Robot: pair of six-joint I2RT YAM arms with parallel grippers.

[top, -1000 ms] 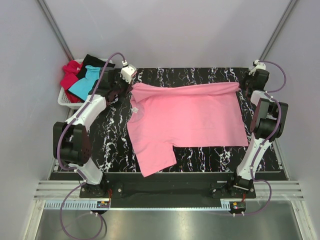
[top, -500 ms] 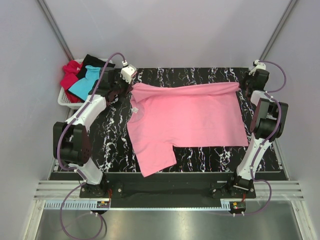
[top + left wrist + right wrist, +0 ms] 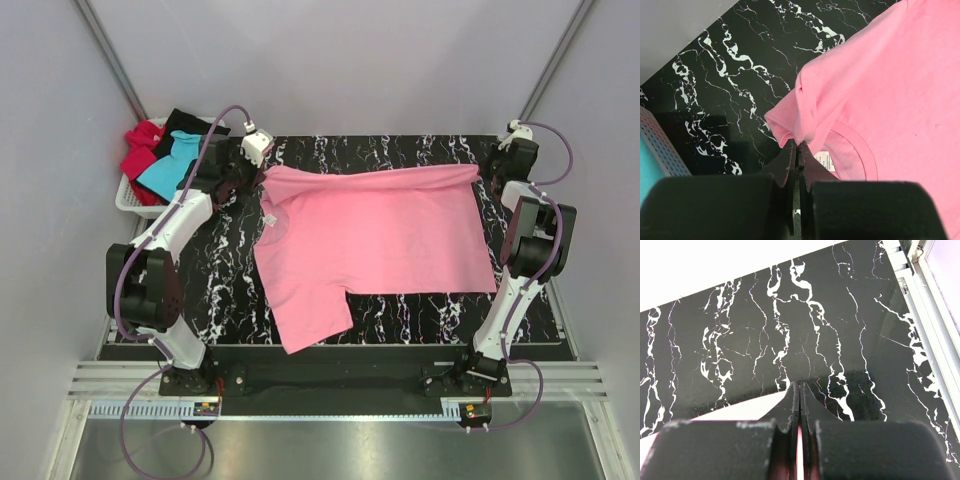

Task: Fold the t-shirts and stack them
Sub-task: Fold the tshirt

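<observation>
The pink t-shirt (image 3: 375,235) lies spread on the black marbled table (image 3: 420,312), its far edge folded over and one sleeve hanging toward the near left. Its white label (image 3: 270,221) shows near the collar. My left gripper (image 3: 250,180) is shut on the shirt's far left corner; the left wrist view shows the pink fold (image 3: 805,125) pinched at the fingertips. My right gripper (image 3: 484,170) is shut on the far right corner; pink cloth (image 3: 740,412) shows beside its fingers. Turquoise (image 3: 165,170), red (image 3: 140,150) and black (image 3: 190,124) t-shirts lie in the basket.
The white plastic basket (image 3: 128,203) stands on the table's far left corner and shows at the left edge of the left wrist view (image 3: 657,145). Grey walls enclose the table. A metal rail (image 3: 930,305) runs along the table's right edge.
</observation>
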